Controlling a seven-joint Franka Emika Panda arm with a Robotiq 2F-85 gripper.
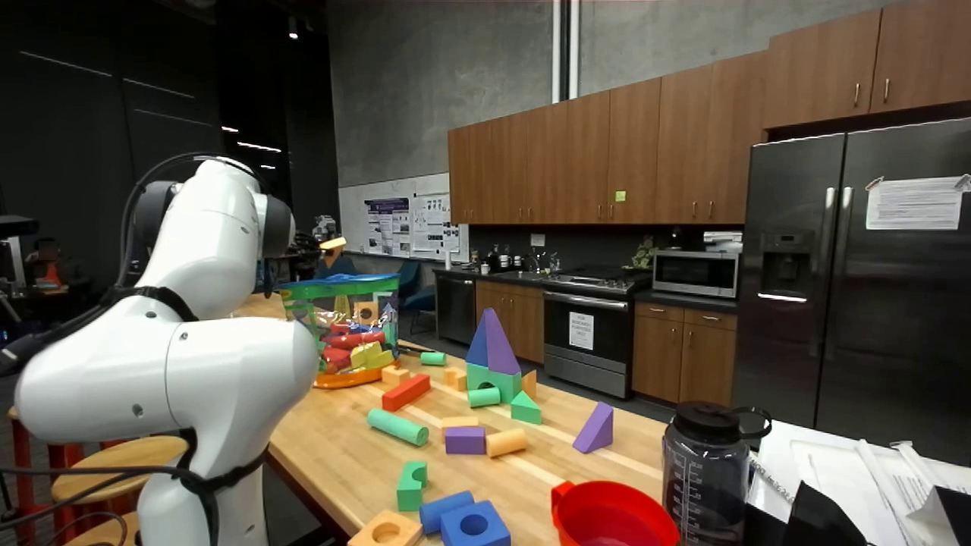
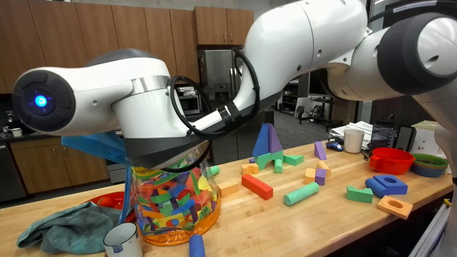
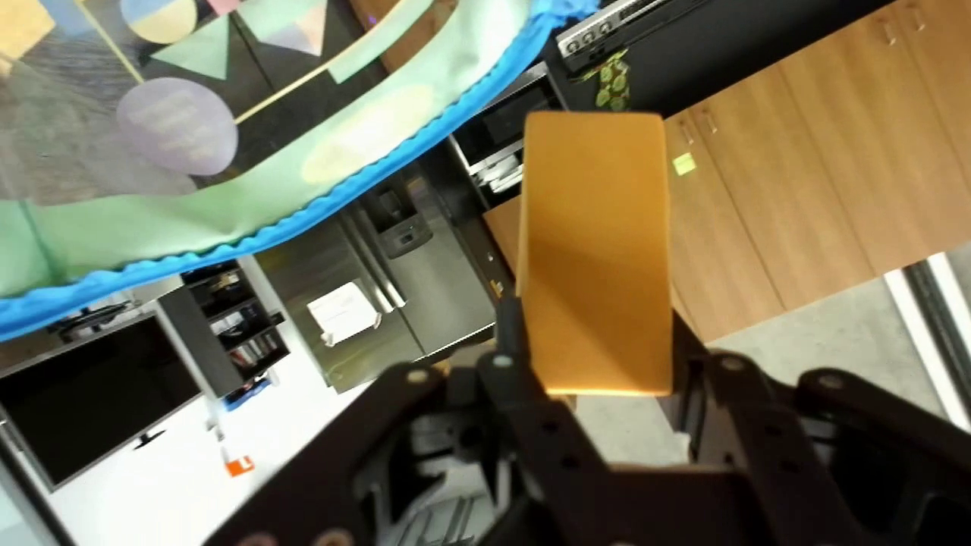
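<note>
An orange rectangular block [image 3: 597, 250] stands between the fingers of my gripper [image 3: 597, 330] in the wrist view, pressed from both sides. The same block [image 1: 332, 244] shows small and raised beyond the arm in an exterior view. A clear bag of coloured blocks [image 1: 345, 341] sits on the table close under it, with a green band and blue edge at its top. That blue edge [image 3: 288, 227] curves across the upper left of the wrist view. In an exterior view the bag [image 2: 175, 203] stands beneath the wrist, which hides the gripper; its blue flap [image 2: 94, 146] is raised.
Loose blocks lie about the wooden table [image 2: 250, 225], among them a red bar [image 2: 257, 186] and a green cylinder [image 2: 301, 193]. A small tower [image 2: 268, 146] stands farther back. Beside the bag are a white mug [image 2: 123, 241] and a teal cloth [image 2: 71, 226]. A red bowl [image 1: 614, 516] and bottle [image 1: 705, 470] stand at the other end.
</note>
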